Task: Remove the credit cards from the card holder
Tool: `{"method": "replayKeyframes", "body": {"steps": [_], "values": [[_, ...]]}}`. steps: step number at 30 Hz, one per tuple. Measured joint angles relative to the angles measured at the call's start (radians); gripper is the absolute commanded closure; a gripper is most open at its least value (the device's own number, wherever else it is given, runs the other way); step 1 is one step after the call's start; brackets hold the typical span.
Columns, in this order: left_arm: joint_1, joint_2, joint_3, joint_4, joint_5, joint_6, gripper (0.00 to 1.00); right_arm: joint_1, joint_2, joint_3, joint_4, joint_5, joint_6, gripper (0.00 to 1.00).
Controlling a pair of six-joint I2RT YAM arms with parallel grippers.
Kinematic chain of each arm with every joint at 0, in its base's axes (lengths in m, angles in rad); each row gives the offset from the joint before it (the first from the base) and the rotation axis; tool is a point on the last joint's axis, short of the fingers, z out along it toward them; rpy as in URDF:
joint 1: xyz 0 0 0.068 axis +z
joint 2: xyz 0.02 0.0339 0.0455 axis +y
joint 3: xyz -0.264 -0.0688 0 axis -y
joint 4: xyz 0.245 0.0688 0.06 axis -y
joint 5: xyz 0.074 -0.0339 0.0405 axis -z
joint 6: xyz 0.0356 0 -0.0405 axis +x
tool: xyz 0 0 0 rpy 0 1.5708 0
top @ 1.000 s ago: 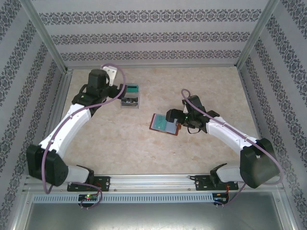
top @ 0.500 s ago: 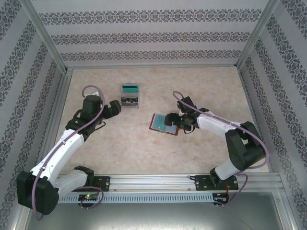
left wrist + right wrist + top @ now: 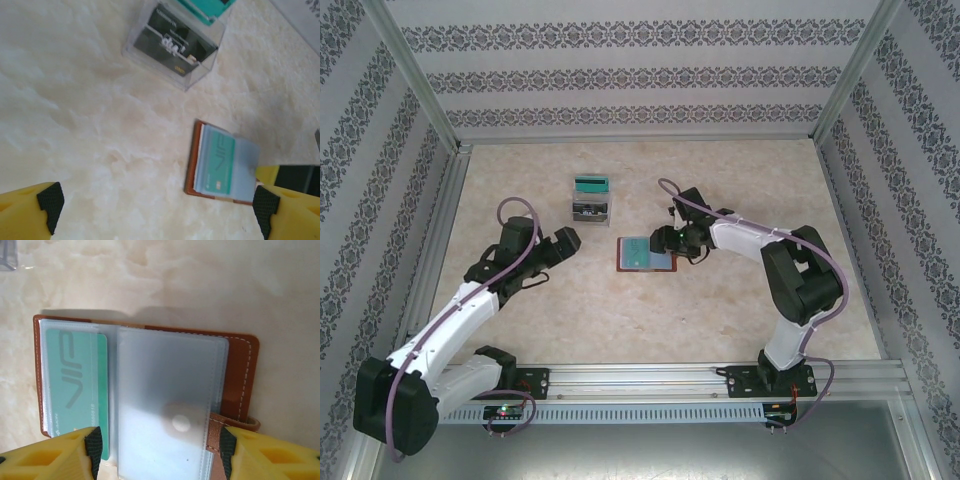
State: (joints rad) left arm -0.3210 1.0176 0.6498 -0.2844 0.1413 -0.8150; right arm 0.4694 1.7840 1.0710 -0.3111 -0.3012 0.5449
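The card holder (image 3: 640, 256) lies open on the table's middle, brown leather with grey-blue pockets. In the right wrist view the card holder (image 3: 245, 370) shows a teal VIP credit card (image 3: 75, 385) in its left pocket and a frosted sleeve (image 3: 165, 390) beside it. My right gripper (image 3: 160, 452) stands open over the near edge, its pads either side of the sleeve, the right pad by the snap strap (image 3: 217, 432). It is at the holder's right end (image 3: 667, 240). My left gripper (image 3: 567, 243) is open to the left of the holder (image 3: 220, 165), nothing between its fingers (image 3: 50, 205).
A clear box (image 3: 591, 206) with dark cards and a teal card (image 3: 591, 184) at its back stands behind the left gripper, and appears as the clear box (image 3: 175, 45) in the left wrist view. Patterned walls and metal posts ring the marble table (image 3: 740, 320).
The left arm has drawn back from the clear box toward the near left. The right gripper moved left over the holder, which shifted left and squared up, and its jaws have narrowed.
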Motion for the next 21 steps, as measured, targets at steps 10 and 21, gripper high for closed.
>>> {"method": "replayKeyframes", "body": {"steps": [10, 21], "values": [[-0.187, 0.283, 0.011, 0.161, 0.037, -0.107, 0.61, 0.000, -0.102, 0.011, -0.052, 0.034, -0.005, 0.43], [-0.217, 0.551, 0.132, 0.298, 0.126, -0.136, 0.96, 0.064, -0.109, 0.017, -0.022, -0.039, 0.059, 0.71]]}}
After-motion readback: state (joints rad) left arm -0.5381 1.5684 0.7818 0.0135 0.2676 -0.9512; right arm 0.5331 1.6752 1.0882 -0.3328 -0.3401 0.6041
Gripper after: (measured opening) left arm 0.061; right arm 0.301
